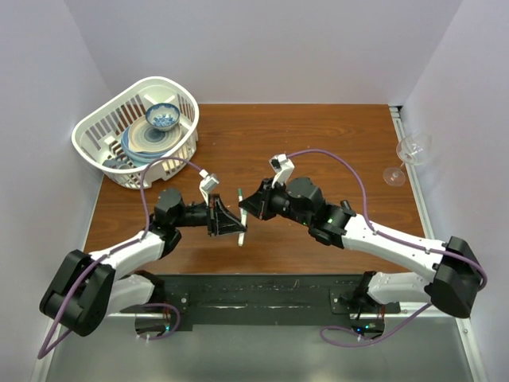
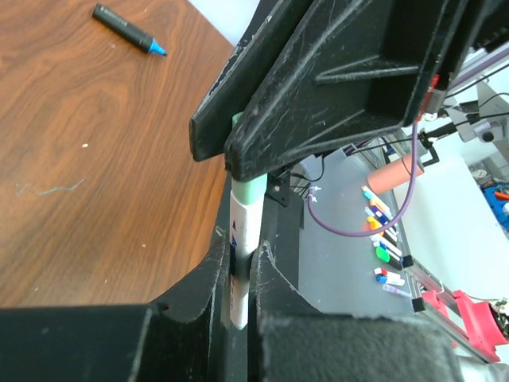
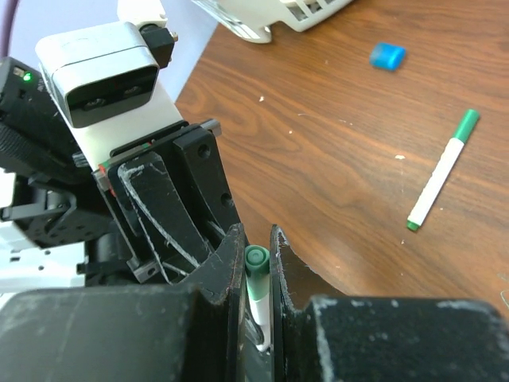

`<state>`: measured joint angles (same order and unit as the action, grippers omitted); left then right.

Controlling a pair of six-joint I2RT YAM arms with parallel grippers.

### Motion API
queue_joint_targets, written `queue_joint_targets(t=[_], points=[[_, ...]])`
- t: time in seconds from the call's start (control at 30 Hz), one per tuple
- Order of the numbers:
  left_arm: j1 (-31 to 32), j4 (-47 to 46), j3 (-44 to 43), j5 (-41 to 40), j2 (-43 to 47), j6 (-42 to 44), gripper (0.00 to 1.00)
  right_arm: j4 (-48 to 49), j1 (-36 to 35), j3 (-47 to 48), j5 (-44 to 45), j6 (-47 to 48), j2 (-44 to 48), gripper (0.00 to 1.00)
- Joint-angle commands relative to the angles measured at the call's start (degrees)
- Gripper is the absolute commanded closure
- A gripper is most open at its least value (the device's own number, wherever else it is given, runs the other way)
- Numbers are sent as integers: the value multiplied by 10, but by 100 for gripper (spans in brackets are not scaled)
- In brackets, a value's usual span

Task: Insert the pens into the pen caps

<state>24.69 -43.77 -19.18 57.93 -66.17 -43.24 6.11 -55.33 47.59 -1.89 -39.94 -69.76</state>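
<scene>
Black fingers (image 2: 208, 278) of the left pincer (image 2: 241, 247) fill its wrist view, clenched on a white pen (image 2: 245, 223). The pen's pale green end meets the right pincer (image 3: 256, 239), which is itself clenched on a green cap (image 3: 256, 259). Both arms reach inward with elbows out, their tips meeting above the wooden table (image 1: 318, 143). Pale walls close it in. A white basket (image 1: 135, 131) sits beyond the left pincer, and a wine glass (image 1: 409, 155) well outside the right. Only the right wrist view shows a blue cap (image 3: 387, 56) and a green-capped pen (image 3: 441, 171) lying beyond its pincer. Only the left shows a dark blue-tipped marker (image 2: 127, 28).
</scene>
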Motion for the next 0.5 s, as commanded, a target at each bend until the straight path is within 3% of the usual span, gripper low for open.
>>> queue_joint_targets(t=[0.0, 0.2, 0.33, 0.47], points=[[-37, -100, -95, -176, 9, 22, 100, -150, -85, -29, -159, -64, -38, 100], [-78, -105, -107, -135, -6, -6, 100, -160, -100, -24, -167, -57, -35, 100], [-104, -202, -97, -92, -18, -64, 100, -199, -99, -16, -173, 11, -21, 100], [-106, -290, -82, -67, -43, -123, 100, -153, -100, -35, -232, 21, -35, 100]])
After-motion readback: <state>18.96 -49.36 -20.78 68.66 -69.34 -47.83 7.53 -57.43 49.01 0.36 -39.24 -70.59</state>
